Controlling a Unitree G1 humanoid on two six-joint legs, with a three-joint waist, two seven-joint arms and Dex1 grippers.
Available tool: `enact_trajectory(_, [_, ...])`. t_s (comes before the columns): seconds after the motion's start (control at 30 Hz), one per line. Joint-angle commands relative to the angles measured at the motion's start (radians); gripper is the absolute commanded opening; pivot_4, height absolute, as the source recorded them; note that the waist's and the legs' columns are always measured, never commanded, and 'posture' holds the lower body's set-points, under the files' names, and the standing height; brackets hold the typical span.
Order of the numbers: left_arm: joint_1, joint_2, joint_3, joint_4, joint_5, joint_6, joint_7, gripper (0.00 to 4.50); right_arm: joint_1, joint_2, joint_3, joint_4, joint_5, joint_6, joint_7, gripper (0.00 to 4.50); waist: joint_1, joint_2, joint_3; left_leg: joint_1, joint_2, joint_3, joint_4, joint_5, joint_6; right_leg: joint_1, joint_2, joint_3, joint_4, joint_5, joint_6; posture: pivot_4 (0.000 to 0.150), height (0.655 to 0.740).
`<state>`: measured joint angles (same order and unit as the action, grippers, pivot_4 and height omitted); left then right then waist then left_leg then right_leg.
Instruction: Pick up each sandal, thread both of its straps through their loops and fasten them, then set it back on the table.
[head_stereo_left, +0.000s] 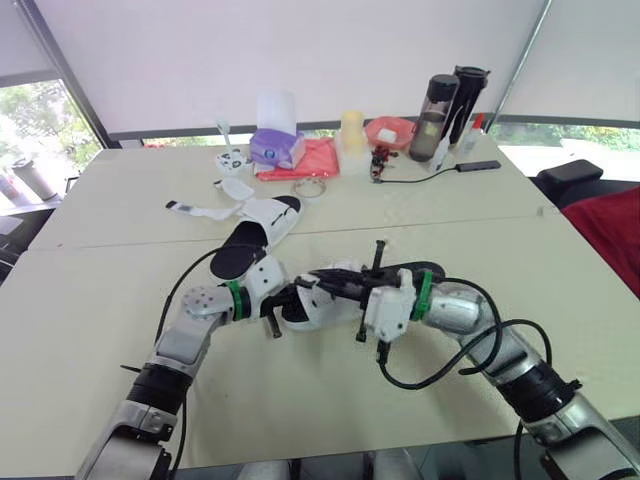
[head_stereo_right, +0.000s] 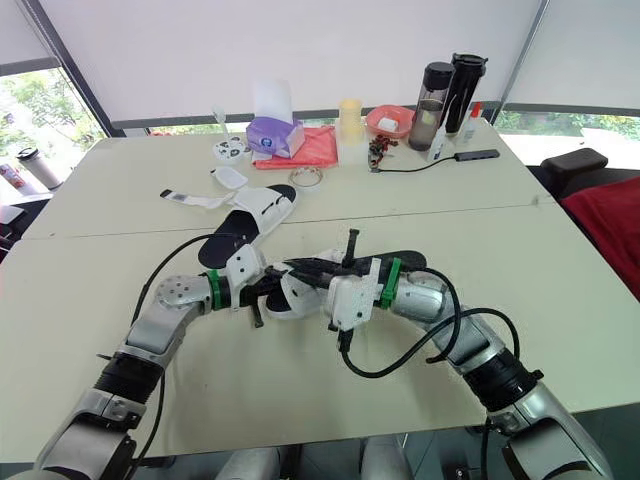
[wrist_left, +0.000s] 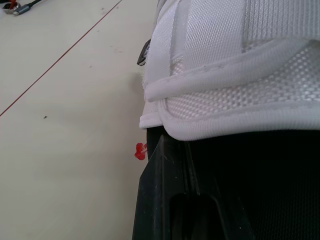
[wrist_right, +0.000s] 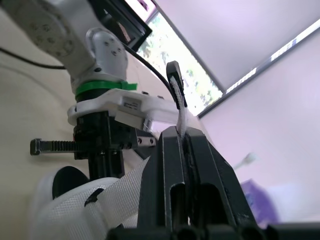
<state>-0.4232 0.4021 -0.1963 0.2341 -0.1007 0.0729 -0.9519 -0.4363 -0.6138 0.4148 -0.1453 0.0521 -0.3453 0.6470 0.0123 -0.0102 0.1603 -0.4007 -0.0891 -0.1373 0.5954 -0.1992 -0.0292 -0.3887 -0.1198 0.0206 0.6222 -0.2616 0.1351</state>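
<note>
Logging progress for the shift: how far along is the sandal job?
Done: nothing visibly. In hand: left gripper holds the near sandal, right gripper pinches its strap. Left: fastening it, setting it down, then the far sandal, whose loose strap lies on the table.

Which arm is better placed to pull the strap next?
Right: the right gripper is shut on the strap, while the left gripper sits against the sandal body.
</note>
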Motion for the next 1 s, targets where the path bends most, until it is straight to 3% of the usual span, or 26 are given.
enact_trajectory(0.03, [0.035,-0.005,-0.053,0.055,0.028,0.02,-0.019,0.0,0.025,0.008,-0.05,-0.129,0.152,0.207,0.059,0.03,0.0,0.0,0.0,0.0,0.0,0.0,0.0,0.0,0.0,0.0,0.0,0.0,0.0,0.0,0.0,0.15,0.74])
enact_trajectory(0.23, [0.035,-0.008,-0.05,0.059,0.03,0.014,-0.019,0.0,0.079,0.018,-0.07,-0.218,0.252,0.534,0.088,0.03,0.0,0.0,0.0,-0.002,0.0,0.0,0.0,0.0,0.0,-0.002,0.0,0.0,0.0,0.0,0.0,0.15,0.74])
enact_trajectory(0.43, [0.039,-0.006,-0.049,0.052,0.032,0.015,-0.013,0.0,0.02,0.16,-0.161,-0.266,0.373,0.916,-0.074,0.03,0.001,0.0,0.0,-0.003,0.0,0.0,0.0,0.0,0.0,-0.003,0.0,-0.001,0.0,0.0,0.0,0.15,0.74])
enact_trajectory(0.7, [0.051,-0.004,-0.047,0.038,0.03,0.018,-0.006,0.0,-0.003,0.234,-0.26,-0.29,0.486,1.258,-0.167,0.03,0.0,0.0,0.0,-0.005,0.0,-0.001,0.0,0.0,0.0,-0.005,0.0,-0.001,0.0,0.0,0.0,0.15,0.74])
enact_trajectory(0.8, [0.049,-0.005,-0.046,0.04,0.029,0.018,-0.003,0.0,-0.015,0.249,-0.289,-0.295,0.52,1.341,-0.186,1.35,0.0,0.0,0.0,-0.005,0.0,-0.001,0.0,0.0,0.0,-0.005,0.0,-0.002,0.0,0.0,0.0,0.15,0.74])
enact_trajectory(1.0, [0.046,-0.007,-0.045,0.042,0.029,0.017,-0.003,0.0,-0.047,0.22,-0.277,-0.304,0.502,1.376,-0.184,4.46,0.0,0.0,0.0,-0.006,0.0,-0.001,0.0,0.0,0.0,-0.005,0.0,-0.002,-0.001,0.001,0.0,0.15,0.74])
